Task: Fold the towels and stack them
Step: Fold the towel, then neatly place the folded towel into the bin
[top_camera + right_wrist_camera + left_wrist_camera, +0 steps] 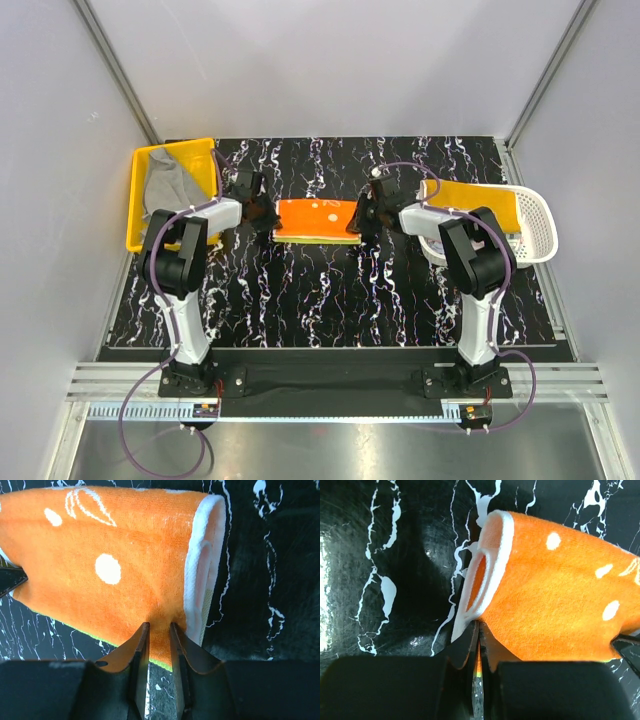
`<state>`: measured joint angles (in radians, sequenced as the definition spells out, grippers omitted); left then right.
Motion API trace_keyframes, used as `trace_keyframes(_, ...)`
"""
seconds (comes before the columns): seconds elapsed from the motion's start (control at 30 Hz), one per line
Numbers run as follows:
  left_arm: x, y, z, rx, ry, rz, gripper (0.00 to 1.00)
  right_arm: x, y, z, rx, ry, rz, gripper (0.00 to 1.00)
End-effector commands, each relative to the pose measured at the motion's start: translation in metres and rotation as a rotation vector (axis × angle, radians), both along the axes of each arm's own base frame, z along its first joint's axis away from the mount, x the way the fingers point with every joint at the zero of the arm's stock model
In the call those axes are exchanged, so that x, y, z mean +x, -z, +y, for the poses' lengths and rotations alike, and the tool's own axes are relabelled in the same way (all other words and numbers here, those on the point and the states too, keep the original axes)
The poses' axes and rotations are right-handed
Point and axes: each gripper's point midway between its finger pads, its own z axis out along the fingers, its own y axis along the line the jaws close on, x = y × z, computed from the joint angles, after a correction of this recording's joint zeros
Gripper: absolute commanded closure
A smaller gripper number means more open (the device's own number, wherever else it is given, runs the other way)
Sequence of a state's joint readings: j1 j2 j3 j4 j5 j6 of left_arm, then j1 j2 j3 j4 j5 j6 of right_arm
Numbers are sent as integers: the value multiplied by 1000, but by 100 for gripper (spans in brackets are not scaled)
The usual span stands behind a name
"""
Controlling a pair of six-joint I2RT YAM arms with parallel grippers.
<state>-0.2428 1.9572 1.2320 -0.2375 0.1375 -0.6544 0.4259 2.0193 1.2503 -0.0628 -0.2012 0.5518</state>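
Observation:
An orange towel point(315, 220) with white spots and a white border lies folded at the middle of the dark marbled table. My left gripper point(262, 212) is at its left end. In the left wrist view the jaws point(479, 626) stand almost together on the towel's point(555, 595) white-edged near corner, with a thin strip of cloth between them. My right gripper point(362, 215) is at the right end. Its fingers point(159, 625) stand part open around a small ridge of the orange towel point(125, 545) at the near edge, beside the white border.
A yellow bin point(135, 200) at the back left holds a crumpled grey towel point(168, 185). At the back right, an orange-yellow towel point(475, 203) lies in a white slotted basket point(535, 225). Grey walls enclose the table on three sides.

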Motion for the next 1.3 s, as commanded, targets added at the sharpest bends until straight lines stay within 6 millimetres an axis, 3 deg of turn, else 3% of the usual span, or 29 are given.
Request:
trace_keyframes(0.0, -17, 20, 19, 82, -41, 54, 94, -15, 9, -1, -14, 18, 24, 70)
trace_keyframes(0.13, -27, 26, 23, 97, -46, 79, 95, -27, 21, -5, -29, 12, 53, 71)
trace_keyframes(0.23, -43, 27, 31, 115, -64, 88, 96, -39, 20, -3, -40, 0, 55, 71)
trace_keyframes(0.27, -43, 18, 32, 111, -69, 62, 96, -43, 15, -2, -38, -6, 47, 71)
trace_keyframes(0.3, -56, 26, 37, 127, -72, 88, 96, -48, 13, 1, -41, -11, 45, 71)
trace_keyframes(0.37, -64, 19, 40, 128, -84, 71, 96, -59, 10, 1, -41, -19, 42, 71)
trace_keyframes(0.4, -75, 25, 43, 133, -85, 89, 96, -69, 14, 1, -51, -24, 51, 71)
trace_keyframes(0.47, -82, 24, 44, 129, -85, 79, 95, -71, 0, 2, -30, -22, 22, 70)
trace_keyframes(0.6, -78, 2, 44, 134, -64, 41, 94, -70, -29, -4, -40, -14, -32, 64)
trace_keyframes(0.7, -71, -20, 29, 131, -19, 4, 91, -60, -53, -16, -98, 26, -81, 53)
trace_keyframes(0.8, -65, -41, 13, 169, 29, -36, 87, -57, -58, -27, -139, 63, -92, 46)
trace_keyframes(1.0, -59, -55, -23, 157, 122, -54, 87, -45, -37, -9, -104, 35, -41, 44)
trace_keyframes(1.27, -59, -53, -100, 13, 300, -105, 86, -35, -9, 7, -62, 37, 8, 43)
